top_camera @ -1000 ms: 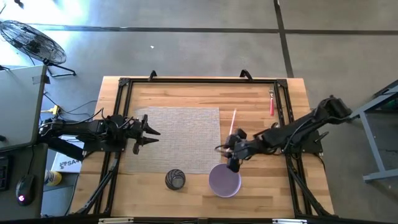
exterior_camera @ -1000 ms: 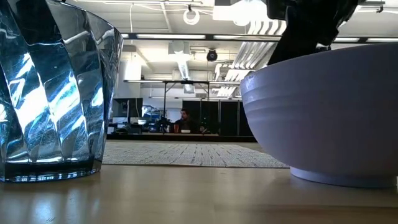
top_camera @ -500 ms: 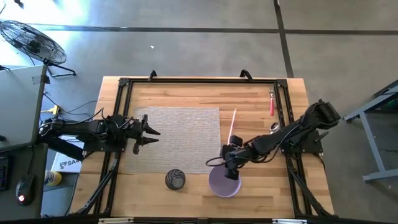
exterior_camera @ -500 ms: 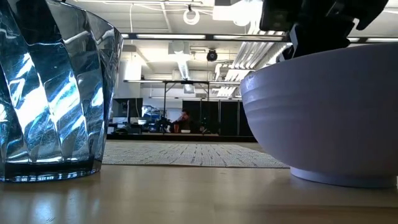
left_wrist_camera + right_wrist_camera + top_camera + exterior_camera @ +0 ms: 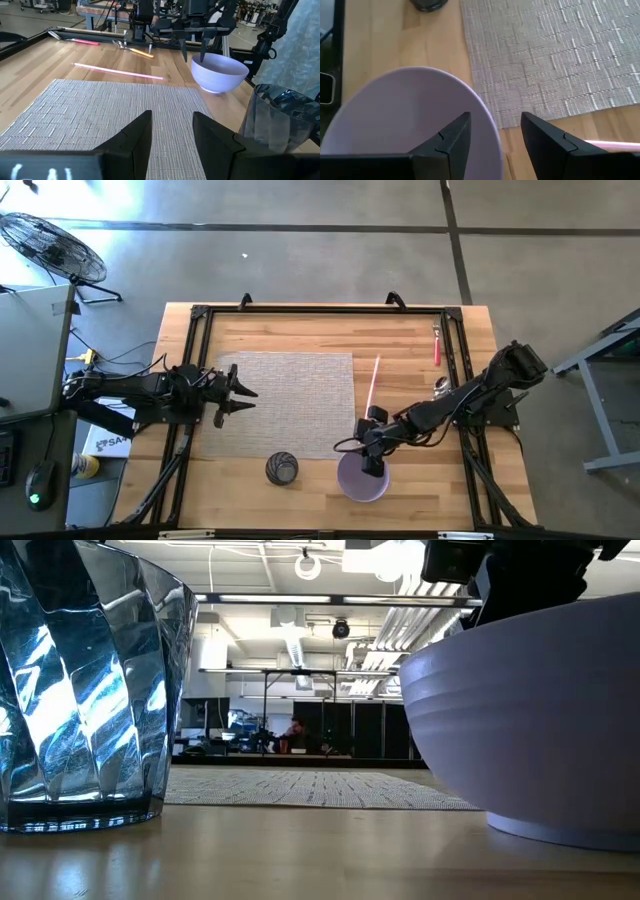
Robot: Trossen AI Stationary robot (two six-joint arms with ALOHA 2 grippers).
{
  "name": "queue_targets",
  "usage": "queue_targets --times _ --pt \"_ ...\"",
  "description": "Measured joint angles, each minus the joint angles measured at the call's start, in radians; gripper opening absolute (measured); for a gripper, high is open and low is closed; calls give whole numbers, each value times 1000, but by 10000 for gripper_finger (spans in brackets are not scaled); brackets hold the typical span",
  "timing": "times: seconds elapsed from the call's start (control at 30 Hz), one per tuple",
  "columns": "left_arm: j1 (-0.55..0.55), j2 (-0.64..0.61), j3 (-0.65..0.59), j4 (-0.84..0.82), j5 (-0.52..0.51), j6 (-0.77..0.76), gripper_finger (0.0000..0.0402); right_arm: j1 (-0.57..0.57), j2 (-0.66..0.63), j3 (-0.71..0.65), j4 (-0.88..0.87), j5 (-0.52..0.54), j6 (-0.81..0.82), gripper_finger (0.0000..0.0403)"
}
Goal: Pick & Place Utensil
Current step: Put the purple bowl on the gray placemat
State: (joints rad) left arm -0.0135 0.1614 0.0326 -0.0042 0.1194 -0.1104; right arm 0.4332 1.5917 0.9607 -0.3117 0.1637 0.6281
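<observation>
A lilac bowl point(image 5: 362, 480) stands on the wood near the table's near edge; it also shows in the low view point(image 5: 540, 730) and in the left wrist view point(image 5: 220, 72). My right gripper point(image 5: 372, 464) is open and points down over it, one finger inside the bowl point(image 5: 410, 125) and one outside. A pink stick point(image 5: 372, 380), a spoon point(image 5: 440, 385) and a red-handled utensil point(image 5: 437, 345) lie flat on the table's right part. My left gripper point(image 5: 240, 392) waits open at the grey mat's left edge. My right gripper comes from above, pointing down, and straddles the bowl's rim point(image 5: 492, 132) on its far side: one finger point(image 5: 442, 142) inside the bowl, the other point(image 5: 547, 142) outside. The fingers stand wide of the thin rim; which one touches it I cannot tell. The bowl rests on the table.
A ribbed clear glass point(image 5: 282, 468) stands left of the bowl, close to the near edge. The grey woven mat point(image 5: 290, 400) covers the table's middle. Black frame rails point(image 5: 200, 315) run along the table's edges.
My right gripper has moved toward the near edge and down, from just beyond the bowl onto its rim. The bowl has slid a little toward the near edge and slightly right, still upright on the table.
</observation>
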Motion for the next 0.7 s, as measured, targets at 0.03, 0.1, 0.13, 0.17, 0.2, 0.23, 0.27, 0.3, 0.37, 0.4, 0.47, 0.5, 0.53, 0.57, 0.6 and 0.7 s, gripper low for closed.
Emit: queue_targets --times 0.03,0.1,0.13,0.17,0.2,0.23,0.27,0.3,0.37,0.4,0.47,0.5,0.53,0.57,0.6,0.7 --pt "0 0 0 0 0 0 140 0 0 0 3 -8 0 168" --pt "0 0 0 0 0 0 140 2 0 0 2 -14 0 168" --pt "0 0 0 1 0 0 140 5 0 0 2 -14 -1 168" --pt "0 0 0 1 0 0 140 8 0 0 2 -10 -4 168" --pt "0 0 0 1 0 0 140 11 3 0 3 -3 -4 168" --pt "0 0 0 1 0 0 140 16 8 0 3 6 -5 168" --pt "0 0 0 1 0 0 140 23 16 0 3 12 -5 168" --pt "0 0 0 1 0 0 140 28 27 0 3 13 -6 168" --pt "0 0 0 1 0 0 140 35 52 0 3 6 -6 168" --pt "0 0 0 1 0 0 140 39 64 0 2 -2 -3 168" --pt "0 0 0 1 0 0 140 41 82 0 3 -14 1 168" --pt "0 0 0 1 0 0 140 42 88 0 4 -15 0 168" --pt "0 0 0 1 0 0 140 41 91 0 9 -14 0 168" --pt "0 0 0 1 0 0 140 41 92 0 12 -12 0 168" --pt "0 0 0 1 0 0 140 41 92 0 12 -8 0 168" --pt "0 0 0 1 0 0 140 39 91 0 28 -2 0 168"
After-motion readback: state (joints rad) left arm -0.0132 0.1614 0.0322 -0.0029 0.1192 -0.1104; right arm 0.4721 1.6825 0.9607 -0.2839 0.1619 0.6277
